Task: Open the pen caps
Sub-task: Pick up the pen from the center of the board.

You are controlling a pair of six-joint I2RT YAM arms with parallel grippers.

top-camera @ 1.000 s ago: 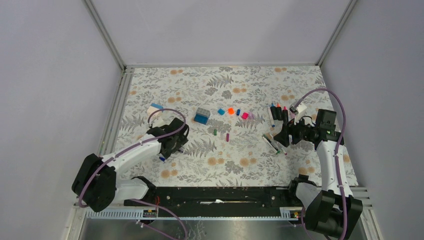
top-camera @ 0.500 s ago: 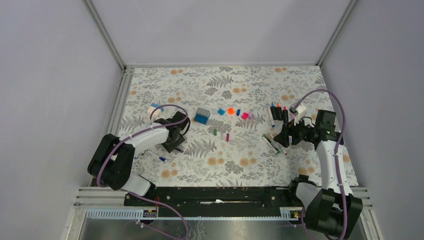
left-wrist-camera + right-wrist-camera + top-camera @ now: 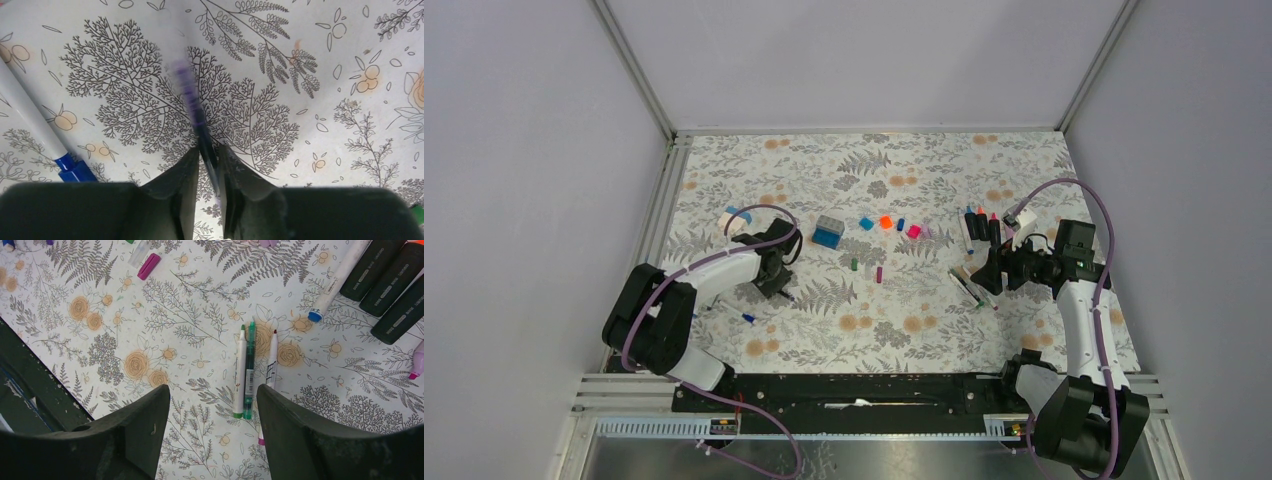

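Note:
Loose pen caps lie mid-table: blue, orange, pink, green and magenta; the magenta cap also shows in the right wrist view. My left gripper is low over the cloth, its jaws shut on a thin purple pen, which is blurred and points away from the fingers. My right gripper hangs open above three thin pens, with nothing between its fingers.
A blue-and-grey block sits just left of the caps. Dark highlighter barrels lie at the right. A white pen with a blue end lies just left of my left fingers. A white-and-blue item rests at the far left.
My left jaws have closed from wide open onto the thin purple pen, and the left arm's elbow swung in. The right arm has not moved.

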